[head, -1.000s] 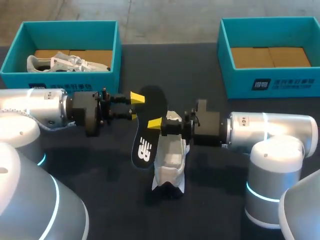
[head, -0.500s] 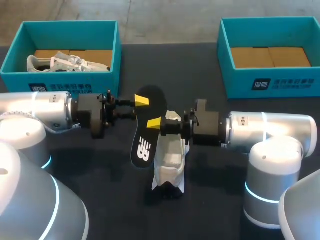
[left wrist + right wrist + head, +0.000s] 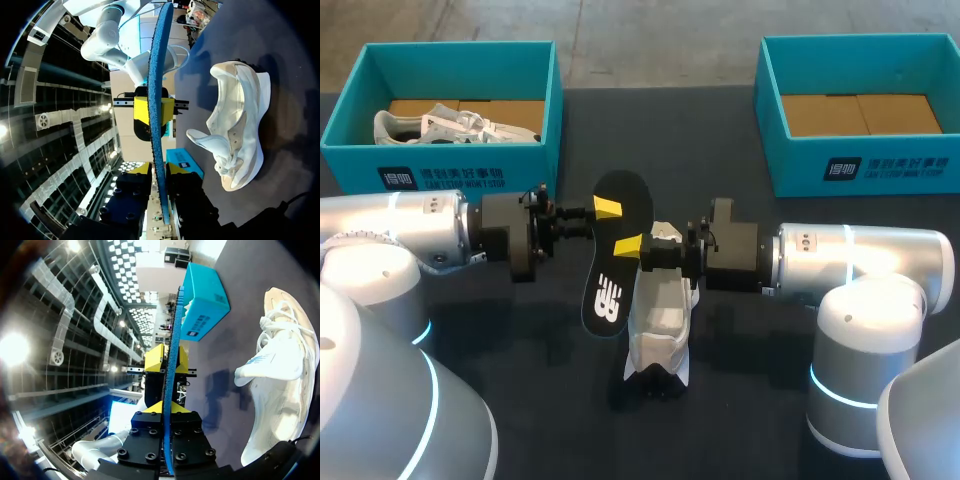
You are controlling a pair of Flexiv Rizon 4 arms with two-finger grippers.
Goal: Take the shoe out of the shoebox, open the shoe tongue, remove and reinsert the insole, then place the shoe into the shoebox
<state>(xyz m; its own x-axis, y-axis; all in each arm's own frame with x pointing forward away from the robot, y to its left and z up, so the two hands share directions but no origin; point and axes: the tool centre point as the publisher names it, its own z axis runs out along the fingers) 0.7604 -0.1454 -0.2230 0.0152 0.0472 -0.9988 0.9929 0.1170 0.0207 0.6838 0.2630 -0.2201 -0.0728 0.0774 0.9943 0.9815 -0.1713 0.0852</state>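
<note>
The dark counter [image 3: 530,340] shows bare on both sides of the shoe [image 3: 658,320], but the arms' pale housings cover its near corners. The left arm [image 3: 410,225] comes in level from the shoe's left and the right arm [image 3: 860,262] from its right; both are cut off at the head view's edges. Behind the shoe to the left stands the left shoebox [image 3: 470,172], whose front wall half hides a second shoe [image 3: 450,127]. The right shoebox [image 3: 860,165] stands behind the shoe to the right, well apart.

The white shoe lies on the counter, its far end hidden by the right claw [image 3: 630,247]. The black insole [image 3: 610,290] is held flat just left of the shoe. The right claw is closed on its middle. The left claw [image 3: 603,211] pinches its far end, one fingertip hidden behind it.
</note>
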